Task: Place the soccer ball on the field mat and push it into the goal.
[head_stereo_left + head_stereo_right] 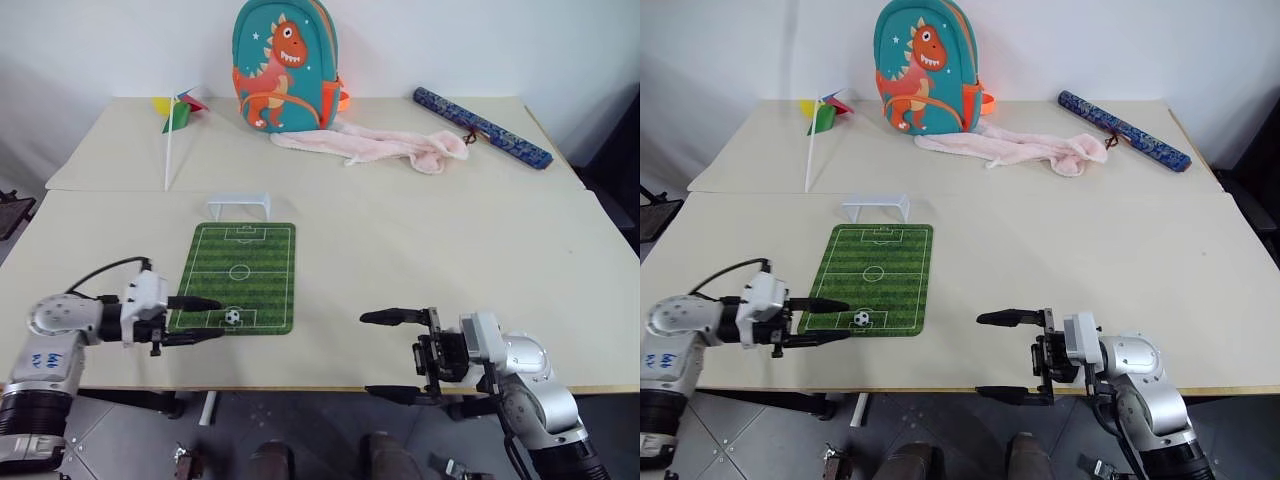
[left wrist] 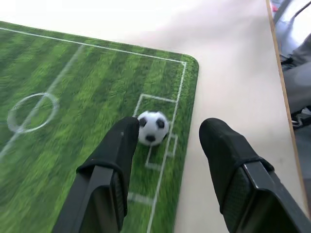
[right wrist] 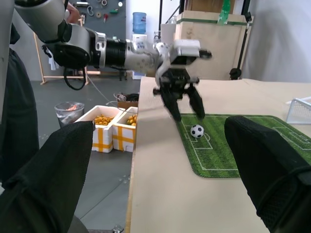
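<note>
The soccer ball (image 1: 233,316) lies loose on the field mat (image 1: 250,262), in the penalty box at the mat's near end. At the mat's far end stands the goal (image 1: 239,206), a low white frame. My left gripper (image 1: 213,320) is open at the mat's near left corner, its black fingers (image 2: 116,155) spread just left of and slightly above the ball, holding nothing. In the right wrist view the ball (image 3: 197,131) rests on the grass below those fingers. My right gripper (image 1: 368,356) stands open and empty over the table's front edge, right of the mat.
At the back of the table stand a teal dinosaur backpack (image 1: 285,65), a pink towel (image 1: 375,145), a blue patterned roll (image 1: 483,127) and a pinwheel (image 1: 180,110) on a white stick. Bare tabletop lies between the mat and my right gripper.
</note>
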### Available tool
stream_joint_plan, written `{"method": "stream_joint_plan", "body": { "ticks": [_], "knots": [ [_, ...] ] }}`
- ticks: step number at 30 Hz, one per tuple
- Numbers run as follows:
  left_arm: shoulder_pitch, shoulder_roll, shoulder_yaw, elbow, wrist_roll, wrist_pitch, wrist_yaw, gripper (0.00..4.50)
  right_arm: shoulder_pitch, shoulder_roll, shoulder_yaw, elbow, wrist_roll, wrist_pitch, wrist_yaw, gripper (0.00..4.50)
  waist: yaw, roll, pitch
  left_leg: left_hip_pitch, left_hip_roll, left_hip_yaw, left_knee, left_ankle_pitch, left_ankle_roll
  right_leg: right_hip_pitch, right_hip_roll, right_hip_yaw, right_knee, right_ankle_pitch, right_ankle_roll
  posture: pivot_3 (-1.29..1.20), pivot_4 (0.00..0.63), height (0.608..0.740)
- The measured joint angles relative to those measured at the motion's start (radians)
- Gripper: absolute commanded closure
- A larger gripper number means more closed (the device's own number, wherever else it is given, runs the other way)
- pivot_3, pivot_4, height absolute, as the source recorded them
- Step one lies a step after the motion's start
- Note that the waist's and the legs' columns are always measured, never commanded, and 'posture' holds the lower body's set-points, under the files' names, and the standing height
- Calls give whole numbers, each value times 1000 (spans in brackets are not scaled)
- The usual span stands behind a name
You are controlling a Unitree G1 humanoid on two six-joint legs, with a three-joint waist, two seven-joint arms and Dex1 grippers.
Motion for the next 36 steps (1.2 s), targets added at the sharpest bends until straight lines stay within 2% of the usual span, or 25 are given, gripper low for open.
{"method": "stream_joint_plan", "body": {
  "ticks": [5, 6, 9, 14, 20, 24, 36],
  "knots": [
    [191, 73, 125, -152, -62, 32, -25, 2086, 10, -1, 2, 3, 0, 11, 5, 0, -8, 0, 0, 0, 4, 0, -2, 0, 0, 0, 0, 1, -3, 0, 0, 0, 150, 740],
    [228, 74, 134, -167, -62, 35, -31, 2257, 7, -1, 1, 4, -1, 10, 6, 0, -8, 0, 0, 0, 5, 1, -2, 0, 0, 0, 0, 0, -6, 0, 0, 0, 150, 740],
    [310, 63, 140, -183, -62, 23, -43, 2889, -25, 0, -5, 34, -23, -21, 5, 0, -7, 0, 0, 1, 4, 1, -2, 0, 0, 1, 0, 0, -7, 0, 0, 0, 150, 740],
    [319, -7, 105, -204, -56, -8, -18, 4482, -59, 13, -14, 86, -71, -92, -25, 0, 6, 0, 0, 0, 3, 0, -2, 0, 0, 1, 0, 0, -7, 0, 0, 0, 150, 740],
    [244, -58, 24, -201, -34, -35, 2, 4482, -66, 37, -15, 101, -87, -134, -57, 0, 2, 0, 0, 0, 1, 0, -2, 0, 0, 1, 0, 0, -7, 0, 0, 0, 150, 740],
    [188, -70, -21, -188, -21, -37, 6, 4482, -95, 44, -15, 128, -167, -161, -138, 0, -2, 0, 0, 1, 1, 1, -2, 0, 0, 0, 0, 0, -6, 0, 0, 0, 150, 740],
    [109, -74, -67, -98, -1, -58, -2, 4482, -70, 46, 4, 98, -196, -79, -256, 0, 0, 0, 0, 0, 0, 1, -1, 0, 0, 0, 0, 0, -5, 0, 0, 0, 150, 740]
  ]
}}
